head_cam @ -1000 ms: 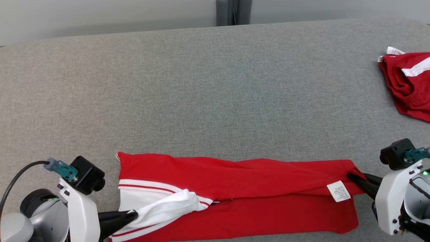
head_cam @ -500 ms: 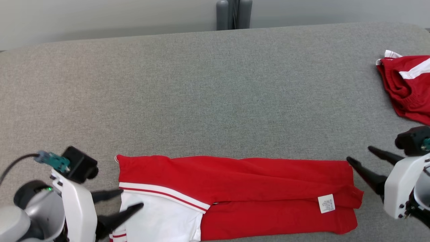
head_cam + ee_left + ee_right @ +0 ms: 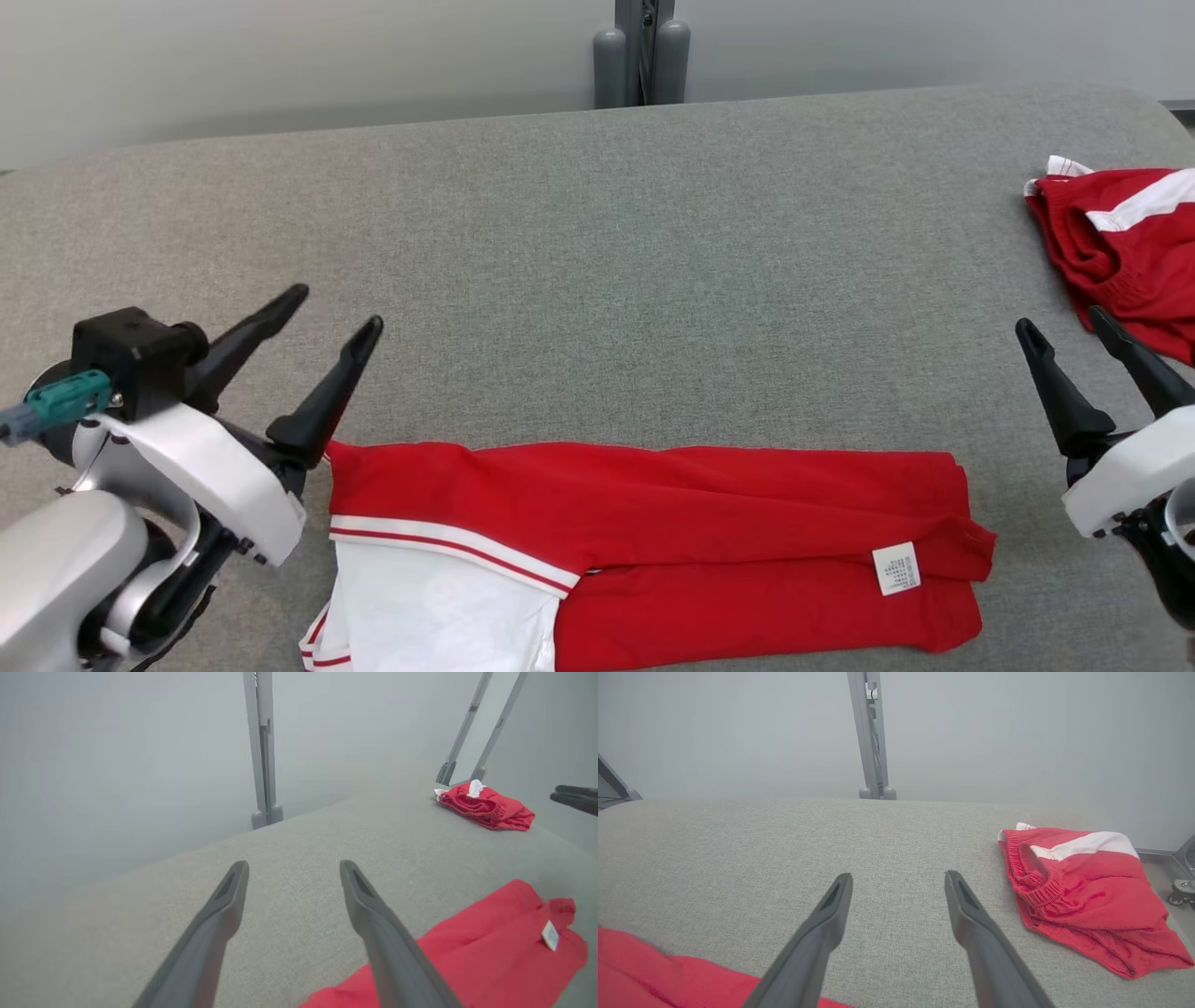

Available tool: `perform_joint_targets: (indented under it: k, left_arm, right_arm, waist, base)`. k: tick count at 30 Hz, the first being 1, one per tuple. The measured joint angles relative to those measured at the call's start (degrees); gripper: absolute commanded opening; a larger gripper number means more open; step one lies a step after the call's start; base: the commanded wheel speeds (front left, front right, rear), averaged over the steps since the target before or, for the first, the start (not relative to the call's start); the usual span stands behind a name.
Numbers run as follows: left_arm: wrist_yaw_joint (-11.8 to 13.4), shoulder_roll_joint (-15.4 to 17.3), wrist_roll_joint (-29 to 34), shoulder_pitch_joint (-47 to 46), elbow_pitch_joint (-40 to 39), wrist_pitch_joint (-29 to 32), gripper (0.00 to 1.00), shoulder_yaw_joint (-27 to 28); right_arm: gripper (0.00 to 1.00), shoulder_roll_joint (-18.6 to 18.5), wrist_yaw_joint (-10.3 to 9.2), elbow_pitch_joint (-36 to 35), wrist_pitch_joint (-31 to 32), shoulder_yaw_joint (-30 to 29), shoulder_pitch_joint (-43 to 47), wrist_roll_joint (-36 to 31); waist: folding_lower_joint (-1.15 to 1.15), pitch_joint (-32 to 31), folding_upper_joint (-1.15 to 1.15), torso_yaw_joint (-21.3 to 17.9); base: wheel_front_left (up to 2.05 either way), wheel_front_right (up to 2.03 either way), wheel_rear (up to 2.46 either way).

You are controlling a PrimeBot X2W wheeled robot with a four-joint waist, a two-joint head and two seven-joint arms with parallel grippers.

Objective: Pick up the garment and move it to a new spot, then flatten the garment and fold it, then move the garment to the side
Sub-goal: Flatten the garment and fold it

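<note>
The garment (image 3: 653,532) is red with a white panel and red-white stripes at its left end. It lies folded into a long flat band near the front edge of the grey table (image 3: 597,280), with a small white label near its right end. My left gripper (image 3: 336,310) hovers open just beyond the garment's left end, holding nothing. Open and empty too, my right gripper (image 3: 1060,327) stands off the garment's right end. In the left wrist view the garment (image 3: 490,952) lies at the lower right; its edge (image 3: 654,975) shows at the lower left of the right wrist view.
A second red and white garment (image 3: 1120,243) lies crumpled at the table's far right, close to my right gripper. A grey post (image 3: 642,56) rises behind the table's far edge. The wide middle and back of the table is bare grey fabric.
Both grippers let go of the garment's ends, opened and drew back up the view. The garment's lifted ends dropped flat. The camera tilted slightly, shifting the scene down.
</note>
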Motion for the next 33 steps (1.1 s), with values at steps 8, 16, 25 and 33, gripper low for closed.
perform_joint_targets:
  k: [8, 16, 25, 33]
  left_arm:
    - [4.93, -10.69, 8.43, 8.21, 7.95, -7.64, 1.00, 10.26]
    - [3.19, -28.09, 29.47, 25.98, 8.16, -7.71, 1.00, 33.63]
    - [-6.00, -41.84, 45.17, 36.27, 7.26, -7.70, 1.00, 49.97]
    - [-13.37, -47.88, 54.05, 39.34, 6.69, -7.71, 1.00, 57.16]
  right_arm:
    - [1.00, 7.13, 0.00, 0.65, -9.88, -2.74, 4.56, -2.09]
    - [1.00, 11.77, 0.00, 1.70, -18.55, -3.08, 8.03, -8.51]
    - [1.00, 15.99, 0.00, 3.11, -20.03, -2.86, 10.38, -11.87]
    - [1.00, 17.40, 0.00, 3.74, -20.05, -2.88, 10.53, -12.02]
  waist:
    - [0.00, -0.73, 0.00, -0.21]
    - [0.00, -1.02, 0.00, -0.55]
    - [0.00, -0.56, 0.00, -0.51]
    - [0.00, -0.17, 0.00, -0.24]
  base:
    - [0.00, 0.00, 0.00]
    - [0.00, 0.00, 0.00]
    - [0.00, 0.00, 0.00]
    - [0.00, 0.00, 0.00]
